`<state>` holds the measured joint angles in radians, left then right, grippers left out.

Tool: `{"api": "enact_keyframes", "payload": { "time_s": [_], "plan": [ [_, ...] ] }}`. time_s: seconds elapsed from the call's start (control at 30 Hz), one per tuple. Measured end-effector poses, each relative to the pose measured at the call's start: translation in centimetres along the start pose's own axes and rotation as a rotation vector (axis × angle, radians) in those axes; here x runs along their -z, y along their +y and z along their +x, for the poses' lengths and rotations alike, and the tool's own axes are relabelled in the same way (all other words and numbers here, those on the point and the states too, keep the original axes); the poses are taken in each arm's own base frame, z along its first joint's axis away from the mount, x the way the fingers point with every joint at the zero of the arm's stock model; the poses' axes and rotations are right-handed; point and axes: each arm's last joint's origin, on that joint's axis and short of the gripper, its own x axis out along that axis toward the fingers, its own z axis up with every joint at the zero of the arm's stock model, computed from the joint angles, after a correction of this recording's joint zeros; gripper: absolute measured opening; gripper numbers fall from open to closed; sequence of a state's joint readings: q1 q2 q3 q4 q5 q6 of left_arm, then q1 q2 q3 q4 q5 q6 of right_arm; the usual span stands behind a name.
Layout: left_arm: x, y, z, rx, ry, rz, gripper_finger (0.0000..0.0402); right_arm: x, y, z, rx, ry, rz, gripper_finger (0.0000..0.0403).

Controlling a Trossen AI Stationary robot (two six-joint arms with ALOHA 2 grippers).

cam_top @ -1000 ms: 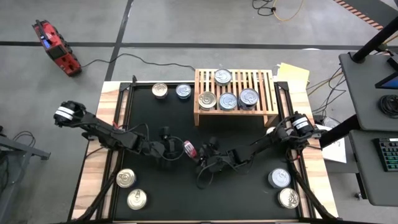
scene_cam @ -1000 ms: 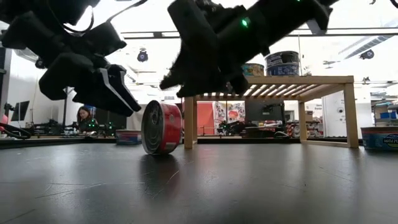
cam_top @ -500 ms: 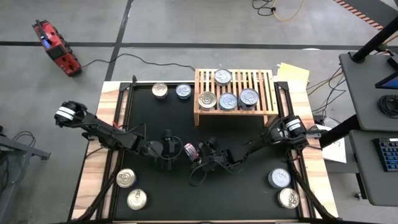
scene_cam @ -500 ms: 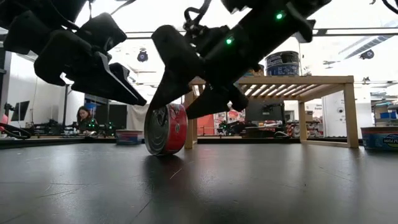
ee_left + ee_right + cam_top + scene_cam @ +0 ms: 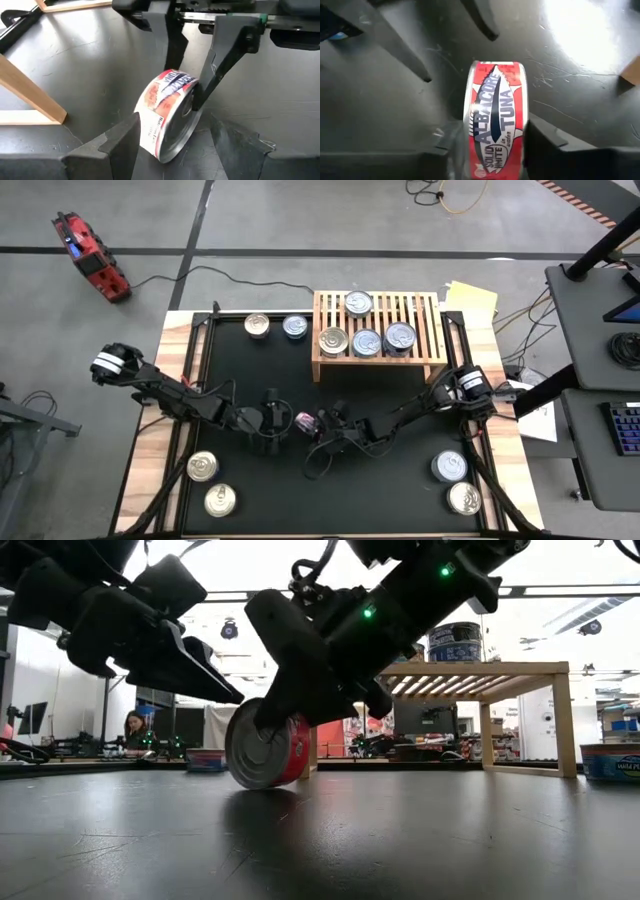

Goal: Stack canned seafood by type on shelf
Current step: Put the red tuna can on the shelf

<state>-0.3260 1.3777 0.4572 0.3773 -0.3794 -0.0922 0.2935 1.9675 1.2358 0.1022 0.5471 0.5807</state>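
Observation:
A red canned-seafood tin (image 5: 304, 421) stands on its edge on the black mat, tilted, its lower rim (image 5: 262, 784) on the mat. My right gripper (image 5: 313, 424) comes from the table's right and is shut on it. My left gripper (image 5: 286, 420) hovers open just left of the tin, its fingertips (image 5: 426, 77) apart from it. The light-wood shelf (image 5: 430, 310) at the far side carries several silver-lidded tins, one (image 5: 358, 303) at the back and three (image 5: 366, 342) in the front row. My right gripper pinches the red tin by its two flat faces, one finger (image 5: 216, 70) on the silver lid (image 5: 186, 109), the other behind on the opposite face. The fingers slant down from the table's right. The tin leans over with its lower rim on the mat.
Loose tins lie flat on the mat: two at the far edge (image 5: 257, 326) (image 5: 295, 326), two at the near left (image 5: 202, 467) (image 5: 220, 500), two at the near right (image 5: 449, 467) (image 5: 464, 498). The shelf's legs stand on the mat's far right.
My right gripper has come down and toward the table's left, spread its fingers either side of the red tin, then shut on its faces. The tin, which stood upright on its edge, has tipped and turned its lid toward the near edge. My left gripper's fingers have tipped slightly.

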Motion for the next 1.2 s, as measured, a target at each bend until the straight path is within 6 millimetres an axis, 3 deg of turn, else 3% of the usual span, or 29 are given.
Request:
{"api": "enact_keyframes", "payload": {
  "time_s": [0.13, 0.27, 0.57, 0.73, 0.9, 1.2],
  "plan": [
    [-0.3, 0.0, 0.0, -0.002, -0.014, -0.008, 0.0222, -0.3, 0.0, -0.4, -0.028, 0.029, -0.042, 0.0135],
    [-1.1, -0.1, 0.1, 0.000, -0.034, -0.009, 0.0222, -1.4, -0.5, -2.4, -0.055, 0.104, -0.073, 0.0135],
    [-2.4, 0.0, -0.4, 0.000, -0.044, 0.012, 0.0222, -8.2, -2.8, -12.2, -0.166, 0.090, -0.036, 0.0135],
    [-2.8, -0.1, -0.4, -0.004, -0.058, 0.008, 0.0222, -13.1, -6.7, -18.0, -0.197, -0.068, 0.108, 0.0135],
    [-3.5, 0.0, -0.4, -0.035, -0.077, 0.001, 0.0222, -16.5, -11.7, -21.8, -0.172, -0.212, 0.229, 0.0135],
    [-3.7, 0.0, -0.4, -0.053, -0.084, 0.008, 0.0222, -20.0, -19.1, -22.7, -0.097, -0.279, 0.333, 0.0135]
  ]
}}
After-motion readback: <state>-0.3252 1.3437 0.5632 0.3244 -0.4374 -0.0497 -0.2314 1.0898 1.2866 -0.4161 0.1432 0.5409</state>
